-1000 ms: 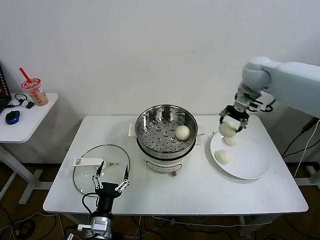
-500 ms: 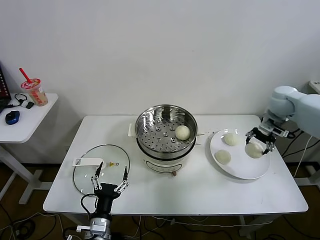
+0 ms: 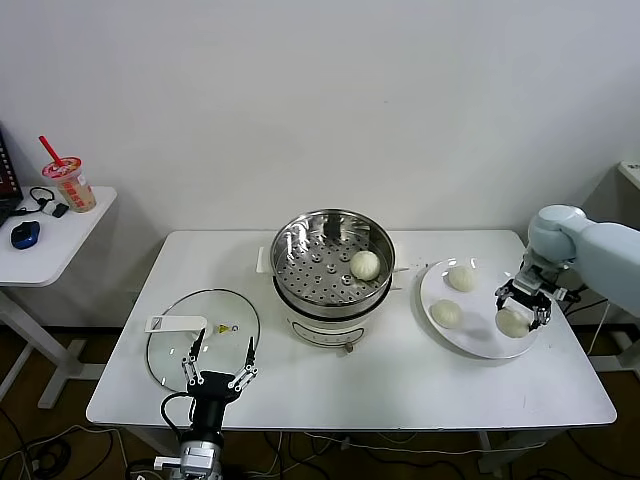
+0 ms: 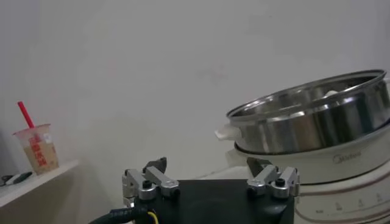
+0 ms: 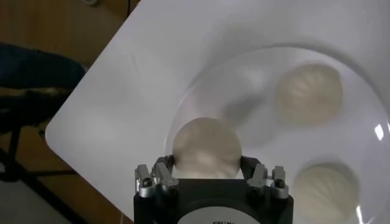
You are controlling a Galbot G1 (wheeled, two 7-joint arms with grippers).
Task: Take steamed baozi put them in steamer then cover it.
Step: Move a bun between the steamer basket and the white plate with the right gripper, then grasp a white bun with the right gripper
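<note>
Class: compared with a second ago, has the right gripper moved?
Yes. The right gripper went from the plate's steamer-side rim to its far right edge, away from the steamer.

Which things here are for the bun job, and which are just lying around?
For the job: steamer with one baozi inside; two baozi on the plate and one held in the right gripper; glass lid by the left gripper.

Just lying about: drink cup, computer mouse, side table.
</note>
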